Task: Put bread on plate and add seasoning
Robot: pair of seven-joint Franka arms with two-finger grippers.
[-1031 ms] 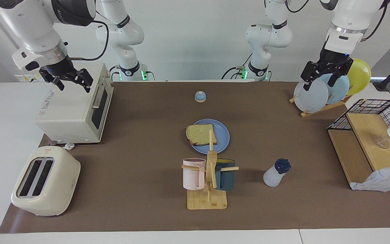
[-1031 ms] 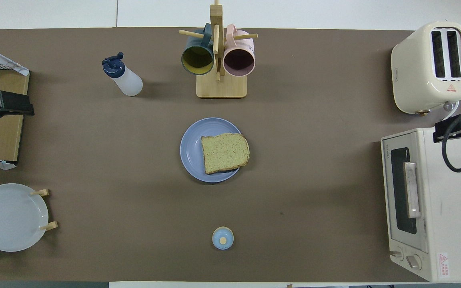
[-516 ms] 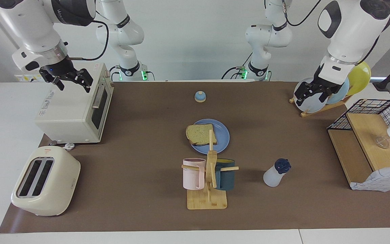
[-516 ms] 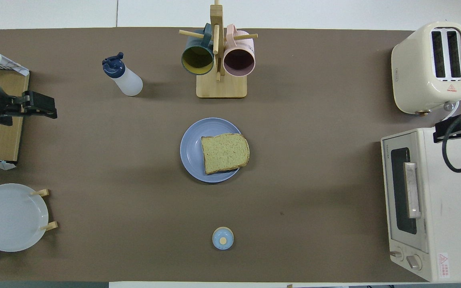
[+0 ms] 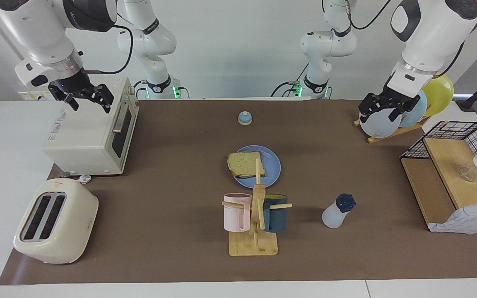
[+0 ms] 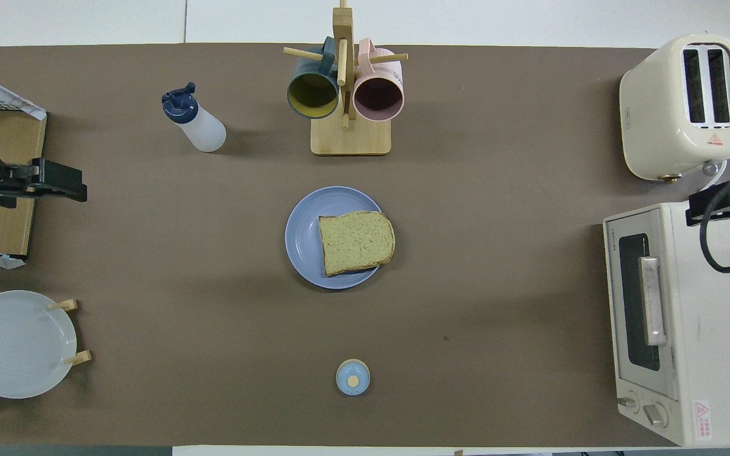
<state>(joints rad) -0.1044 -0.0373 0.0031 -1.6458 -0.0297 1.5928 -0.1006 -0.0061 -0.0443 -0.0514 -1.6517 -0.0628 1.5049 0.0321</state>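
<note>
The bread (image 5: 244, 163) (image 6: 357, 242) lies flat on the blue plate (image 5: 272, 167) (image 6: 303, 237) mid-table, overhanging its rim toward the right arm's end. The seasoning (image 5: 338, 211) (image 6: 195, 120), a white bottle with a navy cap, stands farther from the robots, toward the left arm's end. My left gripper (image 5: 381, 115) (image 6: 61, 180) hangs open and empty over the mat's edge between the plate rack and the wooden shelf. My right gripper (image 5: 88, 103) (image 6: 720, 204) waits open and empty above the toaster oven.
A toaster oven (image 5: 89, 136) and a cream toaster (image 5: 56, 227) stand at the right arm's end. A mug tree (image 5: 255, 215) with two mugs is just beyond the plate from the robots. A blue bell (image 5: 244, 118), a plate rack (image 5: 391, 124) and a wire basket with shelf (image 5: 449, 178) also stand here.
The left gripper came down from beside the plate rack and swung a little toward the table's middle, and is still moving. The right arm has not moved.
</note>
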